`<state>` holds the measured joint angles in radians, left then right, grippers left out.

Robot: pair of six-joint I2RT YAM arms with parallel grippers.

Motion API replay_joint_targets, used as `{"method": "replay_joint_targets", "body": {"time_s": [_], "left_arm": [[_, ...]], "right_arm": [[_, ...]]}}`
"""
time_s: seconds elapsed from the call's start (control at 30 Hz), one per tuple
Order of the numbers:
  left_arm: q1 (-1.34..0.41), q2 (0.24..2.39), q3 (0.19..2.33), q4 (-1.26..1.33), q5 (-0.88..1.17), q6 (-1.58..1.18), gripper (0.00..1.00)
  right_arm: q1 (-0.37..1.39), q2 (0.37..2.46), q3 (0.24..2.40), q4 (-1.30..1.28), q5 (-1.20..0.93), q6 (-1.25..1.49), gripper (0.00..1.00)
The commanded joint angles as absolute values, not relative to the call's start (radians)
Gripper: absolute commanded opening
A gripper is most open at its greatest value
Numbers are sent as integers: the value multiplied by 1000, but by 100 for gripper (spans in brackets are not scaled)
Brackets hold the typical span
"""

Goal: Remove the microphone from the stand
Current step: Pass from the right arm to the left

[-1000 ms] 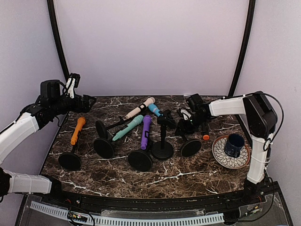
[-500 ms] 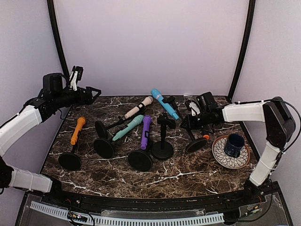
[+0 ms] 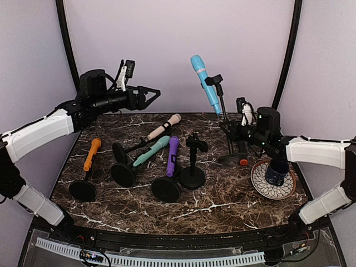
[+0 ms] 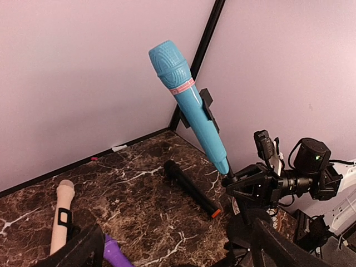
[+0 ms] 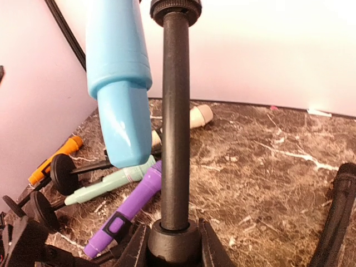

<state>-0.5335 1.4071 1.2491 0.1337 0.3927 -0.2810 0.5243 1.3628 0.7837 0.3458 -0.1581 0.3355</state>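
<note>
A light blue microphone (image 3: 204,83) sits tilted in the clip of a black stand (image 3: 225,119), head up and high above the table. My right gripper (image 3: 233,133) is shut on the stand's lower pole and holds it upright. In the right wrist view the pole (image 5: 175,122) rises from between the fingers (image 5: 136,250), with the blue microphone (image 5: 119,72) beside it at upper left. My left gripper (image 3: 154,97) hangs open in the air, left of the microphone and apart from it. The left wrist view shows the microphone (image 4: 189,103) ahead of that open gripper (image 4: 178,228).
Several stands with microphones lie at centre left: orange (image 3: 92,154), teal (image 3: 151,151), purple (image 3: 172,156), cream (image 3: 166,127). An empty stand (image 3: 193,161) is upright in the middle. A black microphone (image 4: 192,189) lies near the held stand. A dark cup (image 3: 276,169) sits on a plate (image 3: 261,183).
The right arm has swung the stand from lying on the table to upright, raising the blue microphone. The left gripper has moved right and up towards it.
</note>
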Motion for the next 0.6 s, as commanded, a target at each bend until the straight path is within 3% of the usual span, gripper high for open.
{"method": "replay_joint_targets", "body": {"time_s": [0.0, 0.27, 0.57], "left_arm": [[-600, 1508, 1358, 270, 442, -349, 94], [-706, 1721, 1612, 303, 498, -378, 99], [-724, 1806, 1708, 381, 507, -410, 99]], "right_arm": [[557, 1314, 764, 694, -160, 308, 0], [635, 1294, 793, 722, -102, 182, 0], [682, 1260, 791, 692, -62, 127, 0]]}}
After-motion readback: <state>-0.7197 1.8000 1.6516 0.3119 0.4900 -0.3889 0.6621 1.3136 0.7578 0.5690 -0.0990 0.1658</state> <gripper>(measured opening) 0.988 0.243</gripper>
